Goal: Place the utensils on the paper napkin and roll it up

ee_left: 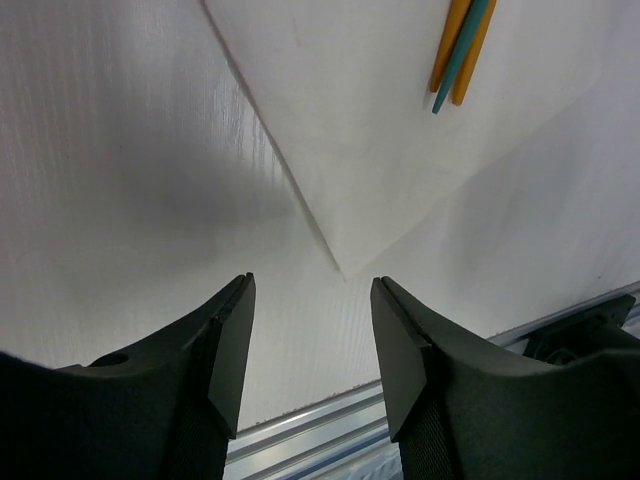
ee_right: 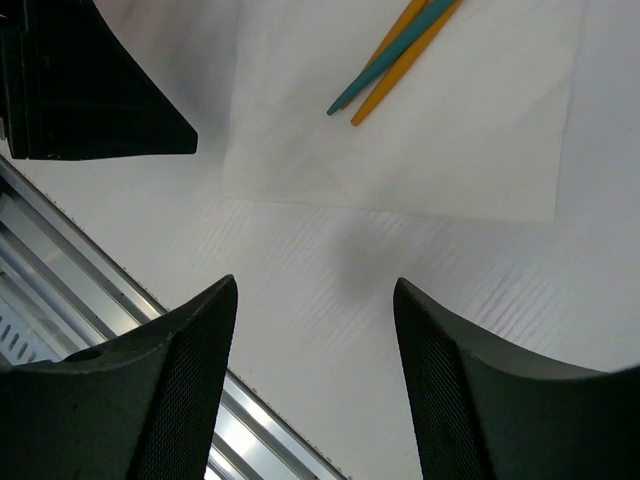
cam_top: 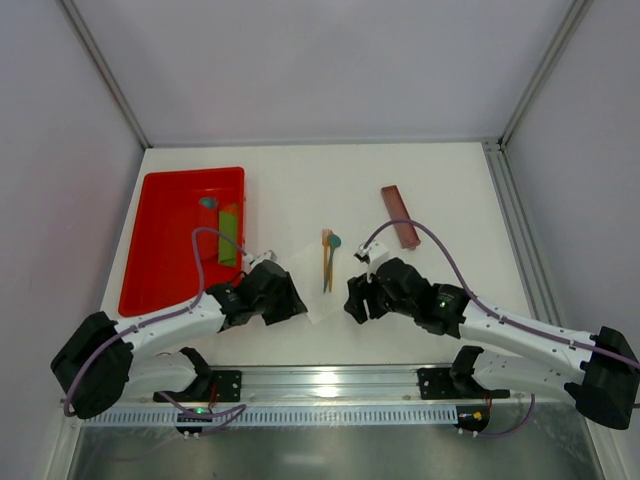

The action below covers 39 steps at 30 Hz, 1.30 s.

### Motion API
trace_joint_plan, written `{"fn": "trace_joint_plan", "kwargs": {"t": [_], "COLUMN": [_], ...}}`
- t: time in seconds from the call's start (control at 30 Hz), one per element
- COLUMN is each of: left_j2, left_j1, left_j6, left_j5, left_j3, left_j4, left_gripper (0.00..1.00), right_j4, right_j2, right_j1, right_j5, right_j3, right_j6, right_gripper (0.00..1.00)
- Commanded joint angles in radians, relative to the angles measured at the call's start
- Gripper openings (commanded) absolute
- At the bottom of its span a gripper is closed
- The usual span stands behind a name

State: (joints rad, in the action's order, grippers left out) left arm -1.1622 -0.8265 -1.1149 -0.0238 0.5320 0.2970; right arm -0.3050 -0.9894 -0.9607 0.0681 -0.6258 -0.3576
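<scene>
Utensils [cam_top: 327, 262] are seen lying bundled on the paper napkin [cam_top: 320, 300]: two orange-tan sticks with a teal one between them. The placing step is judged done and rolling is what's left. The napkin is flat, with no fold visible.

Left claw [ee_left: 310, 300] is held apart with nothing gripped, low over the worktop [cam_top: 300, 180]. The napkin's near corner sits right in front of the gap between its fingers. It is likely positioned that way so the corner can be pinched and folded over the sticks.

Right claw [ee_right: 315, 300] is also apart and empty. It is aimed at the napkin's edge from the other side, with a strip of bare worktop between it and the paper. It is probably staged to pin the sheet or help tuck the roll. The two claws are near each other, not touching.

Risk: with thin paper lying flush on the worktop, the corner may be hard to get under. The sticks could be shed if the sheet gets dragged.

Containers: a red tray [cam_top: 160, 230] at far left holds a green strip [cam_top: 229, 238] and a small teal piece [cam_top: 207, 202]. An orange sliver beside the strip is too small to be identified. No task item is seen in the tray.

A reddish-brown bar [cam_top: 399, 216] lies loose on the worktop, well apart from the napkin, and is judged irrelevant.
</scene>
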Motion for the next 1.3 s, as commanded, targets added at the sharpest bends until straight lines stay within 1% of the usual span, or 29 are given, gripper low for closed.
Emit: {"fn": "trace_joint_plan", "kwargs": {"t": [0.0,0.13,0.3,0.4,0.47,0.53,0.8,0.93,1.07,1.1,1.2,1.27], "left_j2": [-0.022,-0.079,-0.139,-0.137,-0.117,-0.110,-0.154,-0.139,-0.107,-0.100,-0.094,-0.102], "left_j1": [-0.005,-0.005,-0.006,-0.006,-0.006,-0.005,-0.005,-0.005,0.004,0.004,0.012,0.030], "left_j6": [-0.031,-0.043,-0.083,-0.109,-0.132,-0.140,-0.152,-0.154,-0.146,-0.134,-0.108,-0.105], "left_j5": [-0.065,-0.090,-0.074,-0.074,-0.074,-0.070,-0.027,-0.025,-0.022,-0.028,-0.047,-0.041], "left_j3": [-0.001,0.005,-0.003,-0.016,-0.053,-0.081,-0.066,-0.052,-0.014,0.006,0.034,0.040], "left_j4": [-0.122,-0.147,-0.190,-0.187,-0.238,-0.327,-0.426,-0.411,-0.336,-0.320,-0.270,-0.268], "left_gripper": [0.55,0.59,0.59,0.59,0.60,0.60,0.61,0.61,0.61,0.61,0.61,0.61], "right_j4": [0.032,0.047,0.056,0.073,0.107,0.145,0.207,0.266,0.299,0.338,0.382,0.402], "right_j2": [0.014,-0.003,-0.023,-0.025,-0.025,-0.038,-0.100,-0.109,-0.144,-0.146,-0.155,-0.166], "right_j1": [-0.007,-0.006,-0.006,-0.007,-0.009,-0.009,-0.027,-0.047,-0.059,-0.061,-0.072,-0.076], "right_j5": [0.033,0.045,0.053,0.049,0.047,0.053,0.061,0.038,0.042,0.048,0.055,0.053], "right_j3": [0.024,0.041,0.049,0.066,0.089,0.106,0.094,0.103,0.097,0.100,0.110,0.117], "right_j6": [-0.027,-0.029,-0.030,-0.026,-0.012,0.009,0.028,0.075,0.126,0.134,0.164,0.180], "right_gripper": [0.65,0.66,0.66,0.66,0.66,0.66,0.66,0.66,0.66,0.66,0.66,0.66]}}
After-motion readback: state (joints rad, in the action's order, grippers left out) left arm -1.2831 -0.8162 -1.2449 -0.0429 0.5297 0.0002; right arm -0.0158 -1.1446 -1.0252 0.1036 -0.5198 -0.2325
